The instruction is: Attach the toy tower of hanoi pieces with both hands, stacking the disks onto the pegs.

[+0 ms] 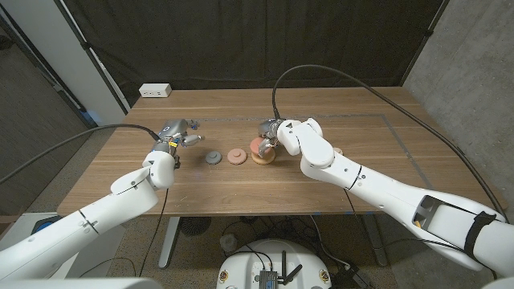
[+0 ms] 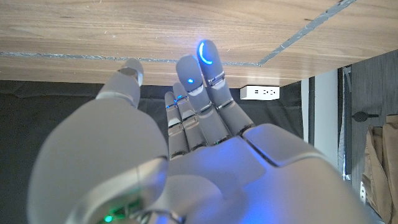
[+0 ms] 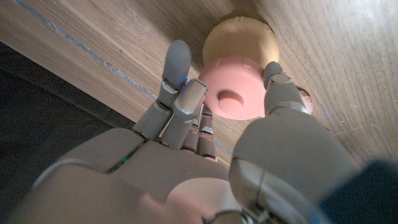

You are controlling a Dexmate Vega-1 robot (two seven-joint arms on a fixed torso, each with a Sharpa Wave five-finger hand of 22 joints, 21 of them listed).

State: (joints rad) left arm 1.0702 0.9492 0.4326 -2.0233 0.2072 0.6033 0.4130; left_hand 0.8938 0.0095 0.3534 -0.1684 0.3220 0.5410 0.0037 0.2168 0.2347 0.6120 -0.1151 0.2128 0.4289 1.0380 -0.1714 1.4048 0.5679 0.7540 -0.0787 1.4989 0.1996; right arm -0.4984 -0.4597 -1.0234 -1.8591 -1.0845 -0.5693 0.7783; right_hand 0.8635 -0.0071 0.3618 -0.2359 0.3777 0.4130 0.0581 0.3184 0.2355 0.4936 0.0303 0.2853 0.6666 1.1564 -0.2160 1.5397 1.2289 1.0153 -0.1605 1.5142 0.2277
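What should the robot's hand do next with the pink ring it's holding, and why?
Probably lower it. The right hand pinches the pink disk just over the tan disk, which lies on the table. Setting it down there would stack it. A grey disk and a smaller pink one wait nearby. The left hand holds nothing.

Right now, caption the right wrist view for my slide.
Right hand holds a pink disk over a tan disk on the table.

Four disks (image 1: pixel 213 158) (grey, salmon, pink, tan), two hands (image 1: pixel 178 133), one power strip (image 1: pixel 155 91).
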